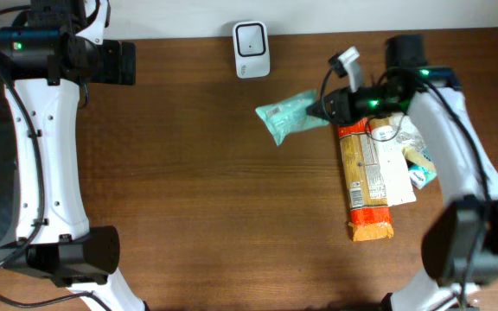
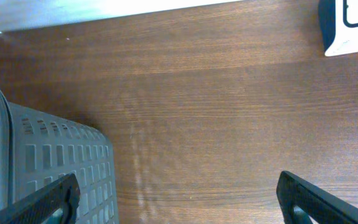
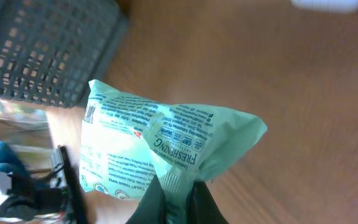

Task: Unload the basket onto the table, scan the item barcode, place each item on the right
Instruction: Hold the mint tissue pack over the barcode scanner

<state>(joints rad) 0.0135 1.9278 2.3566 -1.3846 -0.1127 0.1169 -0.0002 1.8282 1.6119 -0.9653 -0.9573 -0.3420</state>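
Note:
The item is a pale green plastic packet (image 1: 288, 115) with printed text, lifted well above the table right of centre. My right gripper (image 1: 322, 108) is shut on its crimped right end. The right wrist view shows the packet (image 3: 160, 143) hanging out in front of the gripper (image 3: 178, 193), whose dark fingers pinch the seam. The white barcode scanner (image 1: 252, 49) stands at the table's back edge, up and left of the packet. My left gripper (image 1: 118, 62) is at the back left, open and holding nothing (image 2: 179, 205).
A long orange-ended box (image 1: 366, 181) and other small packets (image 1: 418, 164) lie under the right arm. A grey slotted basket (image 2: 42, 162) sits at the table's left edge. The scanner (image 2: 350, 28) shows at the left wrist view's top right.

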